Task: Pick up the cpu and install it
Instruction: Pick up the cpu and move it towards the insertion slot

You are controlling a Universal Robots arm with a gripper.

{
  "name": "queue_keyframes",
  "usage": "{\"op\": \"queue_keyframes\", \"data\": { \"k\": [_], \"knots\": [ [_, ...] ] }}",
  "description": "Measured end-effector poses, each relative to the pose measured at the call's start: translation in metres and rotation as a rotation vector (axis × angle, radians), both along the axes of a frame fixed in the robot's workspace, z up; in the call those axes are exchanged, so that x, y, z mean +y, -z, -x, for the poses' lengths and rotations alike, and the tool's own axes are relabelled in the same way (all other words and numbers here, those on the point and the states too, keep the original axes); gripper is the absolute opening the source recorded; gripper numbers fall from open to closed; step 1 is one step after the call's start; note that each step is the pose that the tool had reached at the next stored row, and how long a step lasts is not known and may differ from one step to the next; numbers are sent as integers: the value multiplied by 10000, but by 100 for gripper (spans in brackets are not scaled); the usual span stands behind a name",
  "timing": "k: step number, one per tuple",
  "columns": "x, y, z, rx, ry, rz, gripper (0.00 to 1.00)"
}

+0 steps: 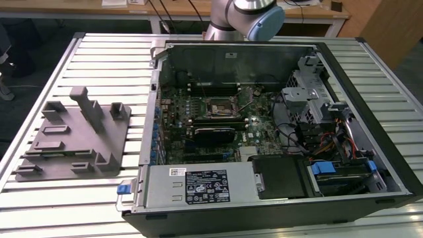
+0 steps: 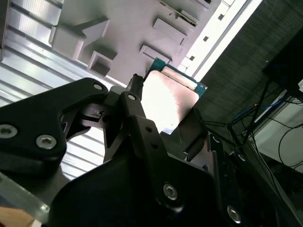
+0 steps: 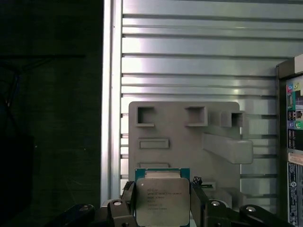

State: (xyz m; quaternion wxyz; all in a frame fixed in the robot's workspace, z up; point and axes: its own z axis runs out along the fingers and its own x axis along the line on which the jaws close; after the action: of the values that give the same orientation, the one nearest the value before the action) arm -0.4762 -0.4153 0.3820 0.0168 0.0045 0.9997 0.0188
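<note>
– Ribbed metal bench point(image 1: 53, 64) slats run across the whole scene. What sits on them?

– An open computer case point(image 1: 380, 124) lies on its side, so its motherboard point(image 1: 198, 141) faces up. The black square socket point(image 1: 216, 106) near the board's middle stands bare, probably so that a chip can be lowered straight in. On the exterior view's left, beside the case, rests a grey fixture plate point(image 1: 73, 144) with raised blocks and shallow pockets. I judge these are there to keep parts at known spots.

– Where is the cpu?

– Off the bench, in the air. In both wrist views the cpu point(image 3: 162, 194) point(image 2: 168, 94) sits inside the claw point(image 3: 162, 213), which is clenched on it. Black fingers point(image 3: 199, 201) press two opposite edges, and the pale metal top faces the first wrist camera. Holding it by the edges likely keeps its underside untouched.

– And how is the arm posed?

– In the exterior view, the arm's grey and blue joint point(image 1: 248, 15) rises beyond the case's far wall. The first wrist view looks past the chip onto the fixture plate, with the bench's edge, dark floor and a corner of the case also in sight. From that I judge the wrist points downward and hangs well above the plate.
</note>
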Motion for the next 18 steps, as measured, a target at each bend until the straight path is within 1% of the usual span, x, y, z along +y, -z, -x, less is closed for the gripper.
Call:
{"op": "queue_keyframes", "data": {
  "k": [6, 8, 11, 18],
  "knots": [
    [1, -9, -3, -5, 1, 0, 55],
    [1, -10, -26, -3, 0, 0, 55],
    [1, -9, -106, -3, 0, 0, 55],
    [1, -9, -348, -1, 1, 0, 55]
  ]
}}
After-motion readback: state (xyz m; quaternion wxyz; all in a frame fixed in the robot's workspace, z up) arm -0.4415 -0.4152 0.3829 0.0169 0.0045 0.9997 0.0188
